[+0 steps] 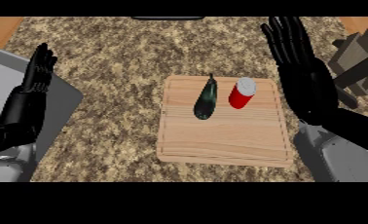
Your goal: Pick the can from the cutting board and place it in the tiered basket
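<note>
A red can with a pale top stands upright on the far right part of the wooden cutting board. My right hand hovers just to the right of the board, fingers straight and pointing away, a small gap between it and the can. At the left edge my left hand rests open, fingers up, well away from the board. The dark tiered basket shows partly at the right edge, behind my right hand.
A dark green eggplant-like vegetable lies on the board just left of the can. A grey surface lies at the left under my left arm. A dark object sits at the counter's far edge.
</note>
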Robot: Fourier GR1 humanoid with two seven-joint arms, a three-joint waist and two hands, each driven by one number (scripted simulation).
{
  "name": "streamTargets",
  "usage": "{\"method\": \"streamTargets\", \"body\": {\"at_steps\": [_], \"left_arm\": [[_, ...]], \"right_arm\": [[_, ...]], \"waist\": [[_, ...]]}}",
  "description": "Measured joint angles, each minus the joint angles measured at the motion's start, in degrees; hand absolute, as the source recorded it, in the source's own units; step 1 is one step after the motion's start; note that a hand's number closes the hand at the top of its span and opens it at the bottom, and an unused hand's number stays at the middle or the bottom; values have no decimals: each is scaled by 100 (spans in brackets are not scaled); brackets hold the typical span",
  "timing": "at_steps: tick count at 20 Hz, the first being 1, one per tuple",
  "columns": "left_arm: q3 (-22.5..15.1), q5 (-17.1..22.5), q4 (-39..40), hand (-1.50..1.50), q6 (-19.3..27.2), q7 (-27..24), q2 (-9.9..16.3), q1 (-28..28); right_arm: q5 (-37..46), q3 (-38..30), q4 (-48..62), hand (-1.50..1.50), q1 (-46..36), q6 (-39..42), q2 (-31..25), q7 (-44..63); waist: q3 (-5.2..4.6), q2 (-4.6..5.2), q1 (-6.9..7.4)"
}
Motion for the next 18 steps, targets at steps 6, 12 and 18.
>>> {"method": "streamTargets", "body": {"at_steps": [6,12,18], "left_arm": [[-267,11,468,0,203,535,-466,569],[-533,110,936,0,312,785,-943,1009],[-657,-63,963,0,371,887,-1226,987]], "right_arm": [[354,-763,499,150,-310,-312,-714,453],[731,-1829,1262,-150,135,-2020,-712,1139],[1039,-1724,380,-150,688,-2487,-626,1793]], "waist": [[-9,1,-30],[-17,20,-208],[11,-56,-100]]}}
